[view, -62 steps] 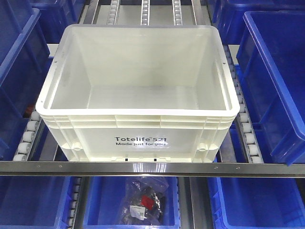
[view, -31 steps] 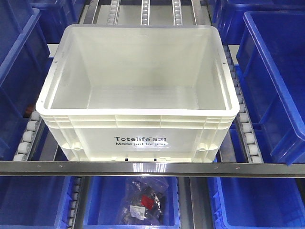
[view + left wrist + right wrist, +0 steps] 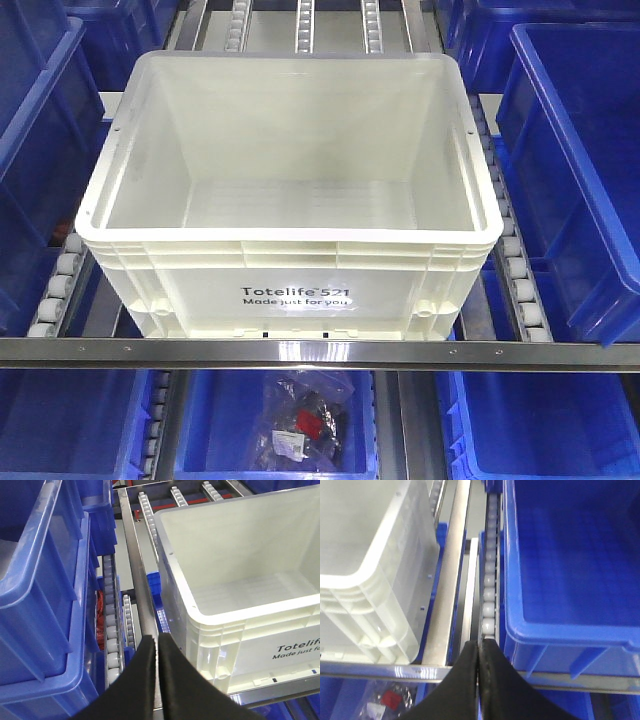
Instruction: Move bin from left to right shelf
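I'm seeing my matte black, wedge-shaped left gripper [image 3: 156, 639] — two smooth fingers [image 3: 142, 680] tapering to a point, hairline seam between. My right gripper [image 3: 479, 644] looks the same — plain black, faintly lighter edges.

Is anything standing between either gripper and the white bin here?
Nothing visible does. The shut left gripper hangs off the white bin's front left corner, the shut right gripper off its front right corner beside a blue bin; only open gaps over the shelf rails separate them.
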`<state>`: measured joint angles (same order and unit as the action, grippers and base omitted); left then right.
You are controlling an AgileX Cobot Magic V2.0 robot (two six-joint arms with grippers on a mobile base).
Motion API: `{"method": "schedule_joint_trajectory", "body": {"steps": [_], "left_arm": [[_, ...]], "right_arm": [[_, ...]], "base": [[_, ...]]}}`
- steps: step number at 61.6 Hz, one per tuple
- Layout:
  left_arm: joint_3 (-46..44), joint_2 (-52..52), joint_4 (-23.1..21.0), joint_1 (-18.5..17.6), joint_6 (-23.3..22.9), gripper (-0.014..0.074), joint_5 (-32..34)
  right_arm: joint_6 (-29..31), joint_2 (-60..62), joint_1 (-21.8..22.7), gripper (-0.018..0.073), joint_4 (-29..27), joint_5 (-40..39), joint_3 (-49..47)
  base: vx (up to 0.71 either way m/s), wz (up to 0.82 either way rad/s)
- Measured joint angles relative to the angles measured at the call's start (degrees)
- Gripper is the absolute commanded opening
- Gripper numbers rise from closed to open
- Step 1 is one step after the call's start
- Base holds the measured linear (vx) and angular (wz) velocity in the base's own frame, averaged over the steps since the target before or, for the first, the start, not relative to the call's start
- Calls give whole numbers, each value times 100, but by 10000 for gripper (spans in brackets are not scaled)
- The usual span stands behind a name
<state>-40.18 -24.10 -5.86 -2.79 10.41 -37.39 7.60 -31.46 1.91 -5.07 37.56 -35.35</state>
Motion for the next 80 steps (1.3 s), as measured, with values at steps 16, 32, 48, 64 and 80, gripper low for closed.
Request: {"method": "schedule_joint_trajectory", "body": {"steps": [16, 32, 48, 64, 80], "left_arm": [[0, -242, 0, 0, -43, 107, -335], [0, -798, 0, 0, -84, 469, -690], [0, -904, 0, 0, -59, 601, -745], [-118, -904, 0, -25, -20, 591, -858], [-816, -1253, -12, -280, 86, 591, -1226]], "right_arm": [[-61, -388, 0, 78, 0, 117, 0], [-108, -876, 0, 467, 0, 261, 0], [-108, -918, 0, 657, 0, 261, 0], [78, -918, -72, 582, -61, 341, -118], [213, -1306, -694, 571, -106, 625, -789]], "base": [[0, 0], [0, 0], [0, 0], [0, 0], [0, 0]]}}
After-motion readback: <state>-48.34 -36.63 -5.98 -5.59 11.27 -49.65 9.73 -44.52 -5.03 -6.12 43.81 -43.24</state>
